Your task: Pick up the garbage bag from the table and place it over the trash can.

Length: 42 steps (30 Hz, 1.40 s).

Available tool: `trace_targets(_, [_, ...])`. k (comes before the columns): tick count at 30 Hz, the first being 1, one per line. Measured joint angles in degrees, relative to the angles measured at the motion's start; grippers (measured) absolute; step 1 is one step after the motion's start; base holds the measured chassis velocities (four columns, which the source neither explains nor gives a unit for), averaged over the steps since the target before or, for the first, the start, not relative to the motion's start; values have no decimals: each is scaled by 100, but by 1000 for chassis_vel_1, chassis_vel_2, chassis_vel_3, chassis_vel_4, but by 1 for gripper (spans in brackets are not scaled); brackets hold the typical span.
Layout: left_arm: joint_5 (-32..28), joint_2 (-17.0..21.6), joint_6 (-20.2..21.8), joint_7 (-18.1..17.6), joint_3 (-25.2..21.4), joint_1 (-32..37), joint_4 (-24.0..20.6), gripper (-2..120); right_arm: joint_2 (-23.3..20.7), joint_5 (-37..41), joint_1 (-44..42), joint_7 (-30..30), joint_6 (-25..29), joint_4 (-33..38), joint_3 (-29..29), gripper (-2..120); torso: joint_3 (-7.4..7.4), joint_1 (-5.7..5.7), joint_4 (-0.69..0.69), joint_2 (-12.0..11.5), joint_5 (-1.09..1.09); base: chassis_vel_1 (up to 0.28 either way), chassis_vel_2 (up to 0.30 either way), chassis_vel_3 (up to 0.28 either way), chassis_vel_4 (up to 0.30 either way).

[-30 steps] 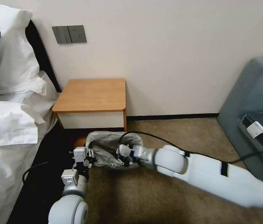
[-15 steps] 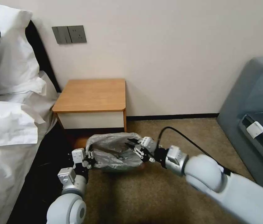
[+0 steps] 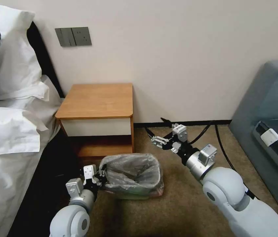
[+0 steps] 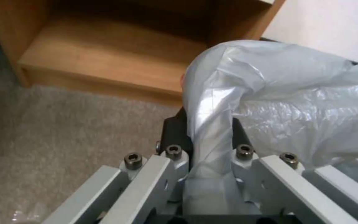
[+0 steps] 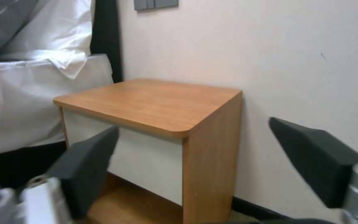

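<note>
A: Two claws logged. Left claw: closed on a bunched fold of the garbage bag, low at the near-left edge of the trash can. In the left wrist view the plastic runs down between the fingers and is pinched there.

B: Right claw?

A: Right claw: fingers spread wide, holding nothing, raised over the carpet to the right of the bin and well apart from it. In the right wrist view both dark pads stand far apart, with the surface between them in the background.

B: Bag position?

A: Draped over the trash can, mouth open upward, plastic covering the rim all round as far as visible; crinkled lining sags inside. A strip of pale bin wall shows below the bag's hem at the front.

B: Bin location?

A: On the carpet, in front of the surface, just off its lower shelf. Bed to the left, grey sofa to the right, both apart from the bin.
</note>
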Motion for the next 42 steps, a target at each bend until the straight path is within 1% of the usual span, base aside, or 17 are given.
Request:
trace_targets(1, [0, 0, 0, 0, 0, 0, 0, 7, 0, 0, 0, 0, 0, 0, 0, 93, 0, 0, 0, 0, 0, 0, 0, 0, 0])
trace_targets(2, [-7, -3, 6, 7, 32, 2, 11, 7, 38, 3, -4, -5, 4, -20, 16, 99, 0, 0, 0, 0, 1, 0, 0, 0, 0])
trace_targets(3, [-5, -17, 10, 8, 67, 9, 29, 7, 73, 6, 8, -11, 6, -34, 29, 100, 0, 0, 0, 0, 0, 0, 0, 0, 0])
trace_targets(20, [98, -69, -41, 18, 106, 52, 206, 7, 267, -1, 114, -88, 26, -133, -1, 100, 0, 0, 0, 0, 0, 0, 0, 0, 0])
trace_targets(22, [113, -67, -57, 47, 111, 70, 206, 15, 273, -7, 117, -104, 26, -134, -2, 100, 0, 0, 0, 0, 1, 0, 0, 0, 0])
trace_targets(23, [113, -67, -57, 47, 111, 70, 206, 15, 273, -7, 117, -104, 26, -134, -2, 100, 0, 0, 0, 0, 1, 0, 0, 0, 0])
trace_targets(26, [142, -67, -70, 55, 109, 80, 191, 29, 274, -17, 115, -119, 26, -137, -2, 100, 0, 0, 0, 0, 0, 0, 0, 0, 0])
trace_targets(27, [142, -67, -70, 55, 109, 80, 191, 29, 274, -17, 115, -119, 26, -137, -2, 100, 0, 0, 0, 0, 0, 0, 0, 0, 0])
trace_targets(29, [150, -69, -73, 56, 109, 88, 151, 39, 301, -44, 87, -130, 26, -140, 1, 100, 0, 0, 0, 0, 1, 0, 0, 0, 0])
trace_targets(30, [150, -69, -73, 56, 109, 88, 151, 39, 301, -44, 87, -130, 26, -140, 1, 100, 0, 0, 0, 0, 1, 0, 0, 0, 0])
trace_targets(32, [153, -78, -74, 56, 109, 86, 130, 49, 346, -85, 38, -140, 27, -147, 2, 100, 0, 0, 0, 0, 1, 0, 0, 0, 0])
trace_targets(33, [157, -83, -76, 56, 107, 86, 125, 56, 377, -112, 8, -143, 33, -154, 2, 100, 0, 0, 0, 0, 1, 0, 0, 0, 0])
trace_targets(34, [157, -83, -76, 56, 107, 86, 125, 56, 377, -112, 8, -143, 33, -154, 2, 100, 0, 0, 0, 0, 1, 0, 0, 0, 0])
trace_targets(37, [159, -97, -89, 56, 99, 105, 77, 69, 460, -165, -51, -153, 48, -177, 11, 100, 0, 0, 0, 0, 0, 0, 0, 0, 0])
trace_targets(38, [159, -97, -89, 56, 99, 105, 77, 69, 460, -165, -51, -153, 48, -177, 11, 100, 0, 0, 0, 0, 0, 0, 0, 0, 0])
trace_targets(41, [157, -96, -93, 56, 94, 132, 1, 84, 539, -221, -110, -168, 71, -216, 27, 100, 0, 0, 0, 0, 1, 0, 0, 0, 0])
trace_targets(42, [157, -96, -93, 56, 94, 132, 1, 84, 539, -221, -110, -168, 71, -216, 27, 100, 0, 0, 0, 0, 1, 0, 0, 0, 0])
